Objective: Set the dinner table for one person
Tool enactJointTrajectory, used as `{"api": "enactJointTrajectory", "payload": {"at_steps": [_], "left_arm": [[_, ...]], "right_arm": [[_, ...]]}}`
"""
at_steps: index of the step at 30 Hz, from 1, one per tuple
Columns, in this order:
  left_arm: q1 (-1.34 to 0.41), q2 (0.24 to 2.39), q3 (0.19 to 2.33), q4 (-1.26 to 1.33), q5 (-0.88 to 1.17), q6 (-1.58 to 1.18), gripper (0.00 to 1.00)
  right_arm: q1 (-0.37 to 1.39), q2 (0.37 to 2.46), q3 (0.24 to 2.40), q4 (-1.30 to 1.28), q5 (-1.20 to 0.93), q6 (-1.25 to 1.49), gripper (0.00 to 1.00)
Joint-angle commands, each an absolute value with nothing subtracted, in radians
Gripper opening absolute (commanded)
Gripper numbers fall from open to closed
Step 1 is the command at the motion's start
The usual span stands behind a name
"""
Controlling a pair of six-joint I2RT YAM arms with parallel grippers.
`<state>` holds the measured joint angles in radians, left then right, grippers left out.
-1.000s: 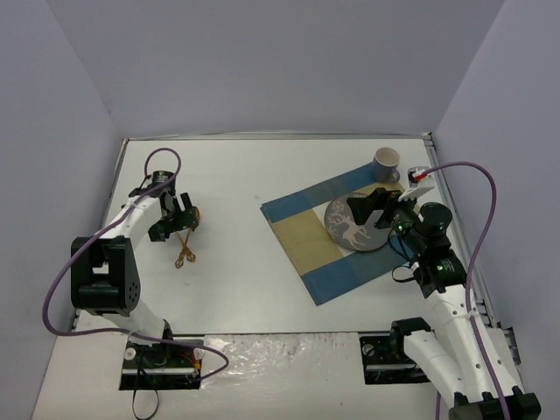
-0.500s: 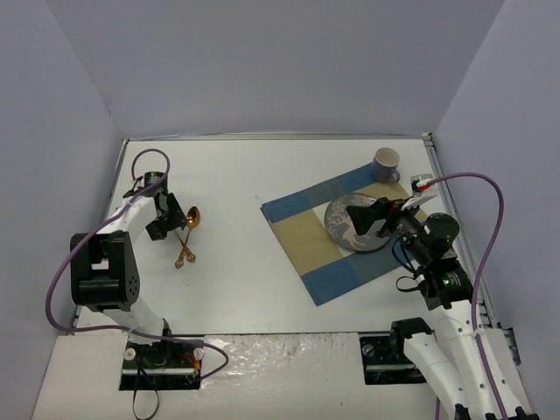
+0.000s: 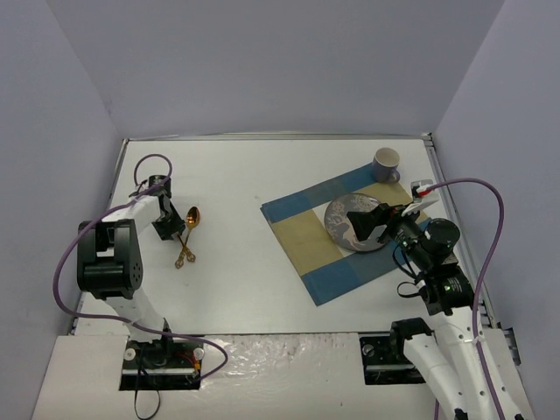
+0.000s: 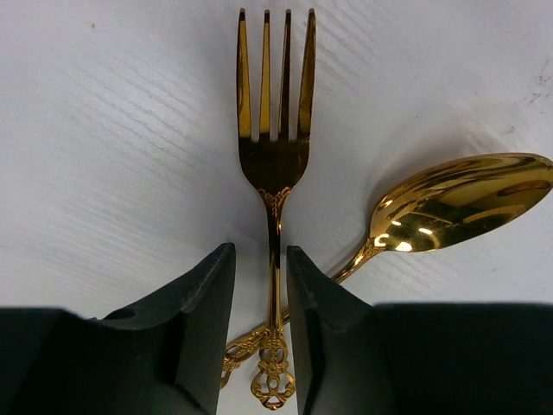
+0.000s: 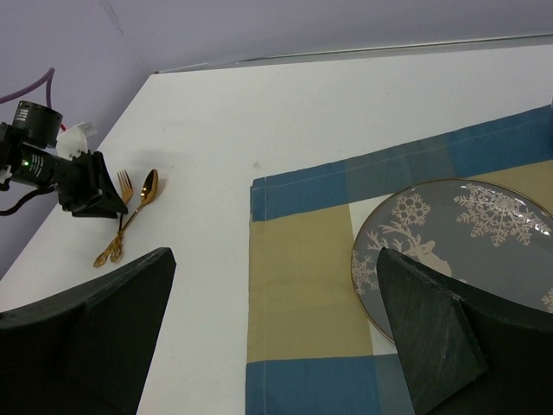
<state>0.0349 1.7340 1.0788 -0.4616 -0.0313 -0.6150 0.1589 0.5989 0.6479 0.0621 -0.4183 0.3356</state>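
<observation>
- White dinner table (image 3: 262,175) with a thin metal rim fills the floor of a booth with plain lilac walls; both arm bases sit at its near edge.
- Blue-and-beige checked placemat (image 3: 302,236) lies turned at an angle on the right half of the table.
- Grey plate (image 5: 467,242) with white snowflake and deer print and a gold rim rests on the placemat, toward its right side.
- Purple mug (image 3: 386,164) stands upright at the placemat's far corner.
- Gold fork (image 4: 273,164) and gold spoon (image 4: 458,203) lie flat on the left part of the table, well apart from the placemat. Their handles cross near the ends.
- Left gripper (image 4: 260,251) is low over the fork. Jaws are a narrow gap apart, straddling the fork handle, with a sliver of space on each side and no clear pinch.
- Right gripper (image 5: 273,259) hovers above the plate. Jaws are spread wide, black fingers (image 5: 104,328) holding nothing.
</observation>
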Motion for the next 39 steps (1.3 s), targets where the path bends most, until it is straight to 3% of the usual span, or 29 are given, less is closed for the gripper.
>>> {"api": "enactJointTrajectory", "payload": {"at_steps": [1,6,15,21,29,39], "left_arm": [[0.037,1.727,1.086,-0.431,-0.048,-0.649,0.21],[0.037,1.730,1.081,-0.435,-0.049,-0.653,0.01],[-0.002,1.603,1.144,-0.596,-0.074,-0.707,0.00],[-0.291,1.510,1.260,-0.738,-0.147,-0.870,0.00],[-0.629,1.616,1.367,-0.700,-0.155,-1.166,0.00],[-0.859,1.825,1.518,-0.585,-0.218,-1.388,0.00]], "right_arm": [[0.169,0.594,0.658,0.112,-0.419,0.319,1.00],[0.169,0.592,0.655,0.107,-0.416,0.314,1.00],[0.169,0.592,0.701,0.090,-0.411,0.319,1.00],[0.169,0.601,0.768,0.028,-0.373,0.324,1.00],[0.169,0.580,0.801,-0.033,-0.357,0.335,1.00],[0.176,0.533,0.868,-0.112,-0.342,0.339,1.00]]}}
